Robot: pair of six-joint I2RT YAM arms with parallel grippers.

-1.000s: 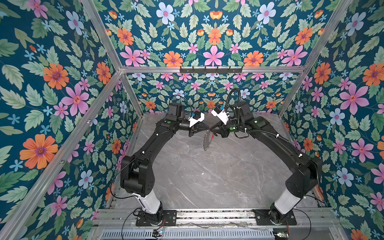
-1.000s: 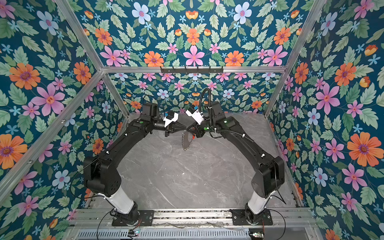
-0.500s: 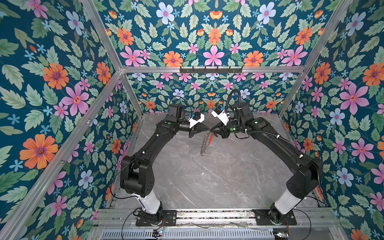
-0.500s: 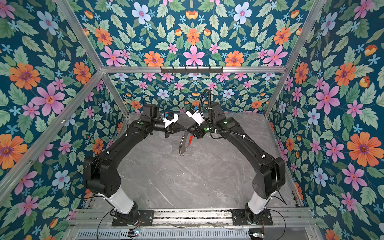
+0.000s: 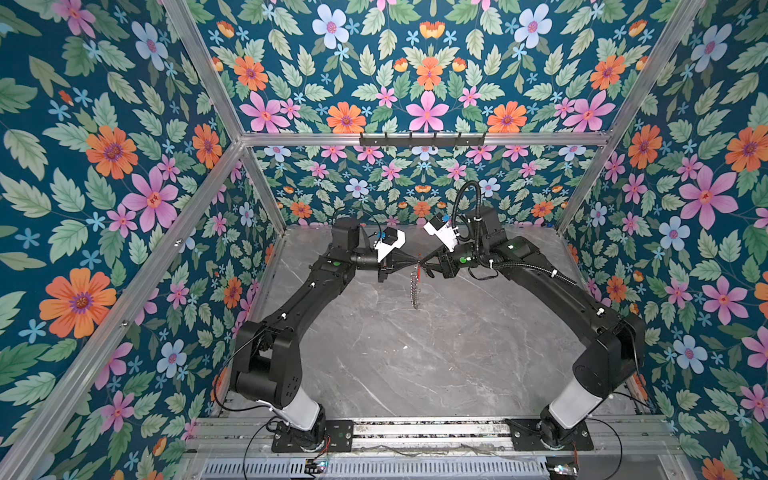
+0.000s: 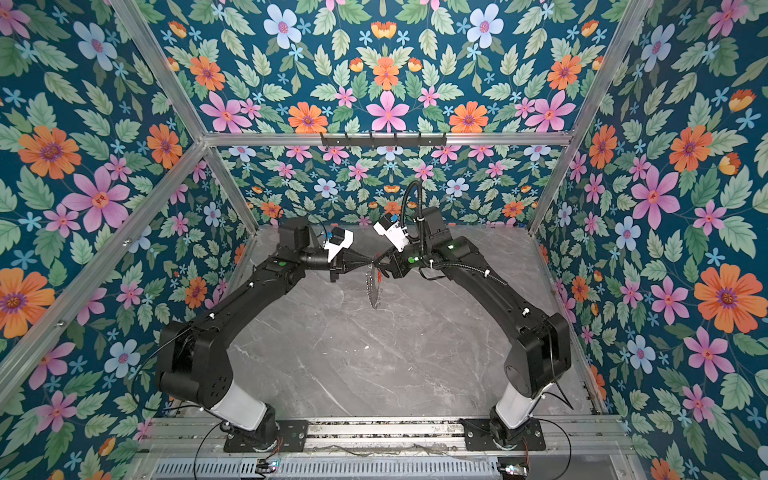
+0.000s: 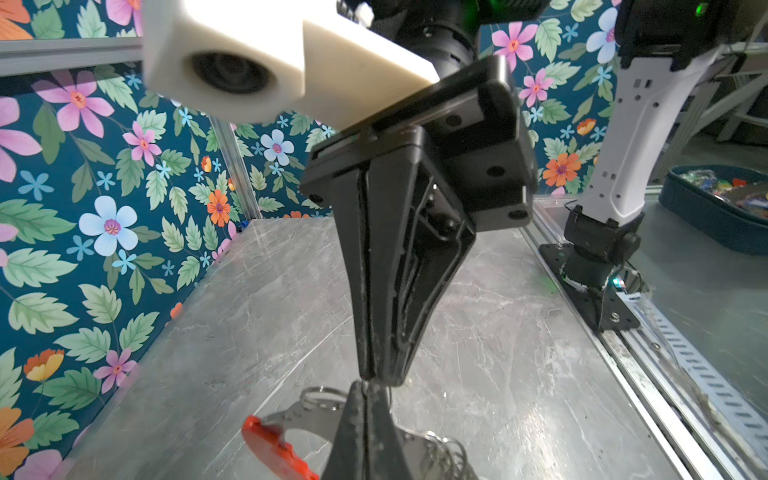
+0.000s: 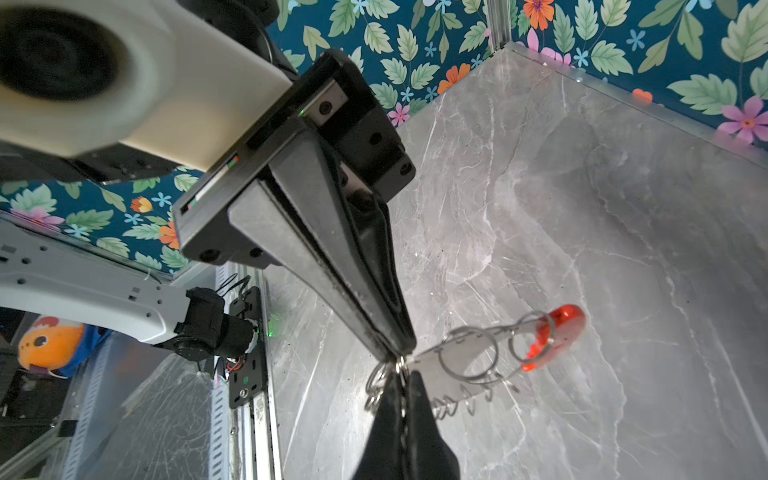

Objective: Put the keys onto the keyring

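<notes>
Swinging round from its earlier slant, the keyring (image 5: 414, 286) is now hanging edge-on in the upper middle of both top views — the left gripper (image 5: 414, 261) and right gripper (image 5: 424, 264) are pinching its top loops tip to tip, jaws together — so threading is seemingly pending, the key fob being discernible.

The grey table (image 5: 415, 365) lies bare in front and at both sides; floral walls (image 5: 124, 208) close three sides. Toward the back, left gripper (image 5: 414, 261) and right gripper (image 5: 424, 263) meet tip to tip, both pinched closed; the keyring (image 5: 414, 286) hangs beneath them, barring the gap between the arms (image 5: 307, 291).
</notes>
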